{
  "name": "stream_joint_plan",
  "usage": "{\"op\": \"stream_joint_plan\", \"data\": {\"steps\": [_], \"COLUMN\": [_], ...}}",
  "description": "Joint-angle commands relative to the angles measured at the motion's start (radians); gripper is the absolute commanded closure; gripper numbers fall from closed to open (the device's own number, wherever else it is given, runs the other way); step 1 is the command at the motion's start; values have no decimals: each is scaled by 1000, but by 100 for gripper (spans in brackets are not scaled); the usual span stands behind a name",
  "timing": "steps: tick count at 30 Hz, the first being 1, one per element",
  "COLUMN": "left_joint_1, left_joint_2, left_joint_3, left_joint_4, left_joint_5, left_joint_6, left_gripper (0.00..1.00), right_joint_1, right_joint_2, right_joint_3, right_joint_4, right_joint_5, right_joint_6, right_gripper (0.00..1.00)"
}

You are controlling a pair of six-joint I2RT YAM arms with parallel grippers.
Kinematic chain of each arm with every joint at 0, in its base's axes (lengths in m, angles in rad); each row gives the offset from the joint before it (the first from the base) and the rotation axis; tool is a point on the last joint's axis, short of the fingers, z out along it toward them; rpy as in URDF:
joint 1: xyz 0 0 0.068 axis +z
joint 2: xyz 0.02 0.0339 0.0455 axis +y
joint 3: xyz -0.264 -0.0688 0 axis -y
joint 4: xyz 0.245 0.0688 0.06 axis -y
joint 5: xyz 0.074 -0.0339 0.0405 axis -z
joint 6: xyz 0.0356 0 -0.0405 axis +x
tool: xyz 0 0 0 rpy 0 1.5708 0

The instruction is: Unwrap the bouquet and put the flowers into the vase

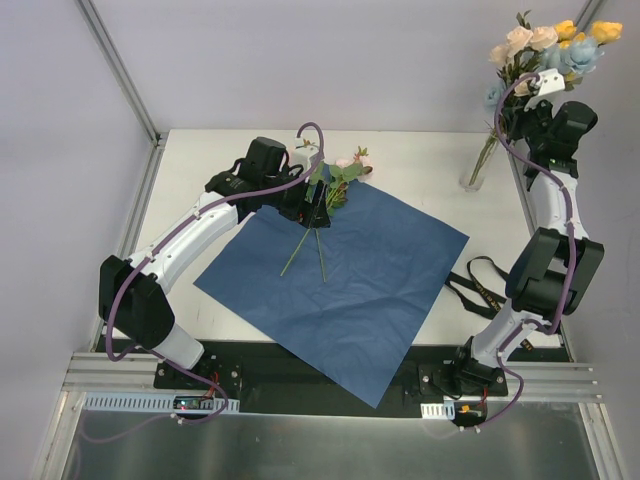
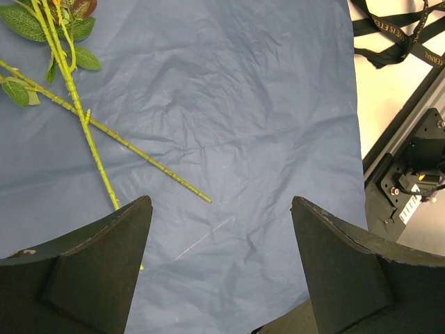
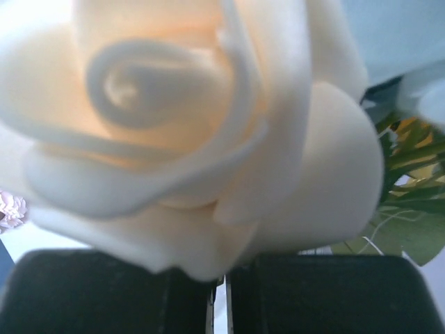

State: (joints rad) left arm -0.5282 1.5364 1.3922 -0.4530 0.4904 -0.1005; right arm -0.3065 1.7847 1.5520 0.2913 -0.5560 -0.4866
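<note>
1. Lying flat on the white table (image 1: 420,160), the blue paper sheet (image 1: 370,280) is spread out as a large square turned like a diamond. Its surface is matte and finely crinkled.
2. The loose sprays (image 1: 345,178) rest on the far left part of the sheet. Their pink blooms and green leaves are at its far edge, and the thin stems (image 2: 90,132) point toward the near side.
3. Seen from the left wrist, those stems are yellow-green, knobbly and straight, and two of them cross. Oval serrated leaves (image 2: 21,21) sit at their upper ends.
4. The left end effector (image 2: 221,209) hovers over the sheet above the stems. Its two dark wedge-shaped fingers are spread wide apart with nothing between them.
5. The vase (image 1: 470,180) stands at the far right of the table, off the sheet. It is slender clear glass, nearly see-through.
6. The flower bunch (image 1: 545,45) rises above the vase at a tilt, with cream, yellow and pale-blue heads. Its long green stems slant down to the vase; how deep they sit I cannot tell.
7. The right end effector (image 3: 224,278) is up beside that bunch, its black fingers clenched together. A smooth, foam-like cream rose (image 3: 195,125) fills its camera view, and whether a stem is pinched I cannot tell.
8. A black ribbon (image 1: 480,285) with gold lettering lies looped on the table just right of the sheet.
</note>
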Motion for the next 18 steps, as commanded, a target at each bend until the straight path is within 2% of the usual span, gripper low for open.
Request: {"op": "stream_joint_plan", "data": {"steps": [1,11,18], "left_joint_1": [5,5,7], "left_joint_2": [-5,-13,-19], "left_joint_3": [1,1,-1], "left_joint_4": [14,17,20], "left_joint_5": [27,34,42], "left_joint_6": [-1,-5,-10], "left_gripper": [19,19,19], "right_joint_1": [-3,-2,17], "right_joint_2": [-11,-31,1], "right_joint_3": [-59,-161,-107], "right_joint_4": [-57,-23,-52], "right_joint_5": [19,62,131], "right_joint_6": [-6,-1,20], "right_gripper": [100,99,89]}}
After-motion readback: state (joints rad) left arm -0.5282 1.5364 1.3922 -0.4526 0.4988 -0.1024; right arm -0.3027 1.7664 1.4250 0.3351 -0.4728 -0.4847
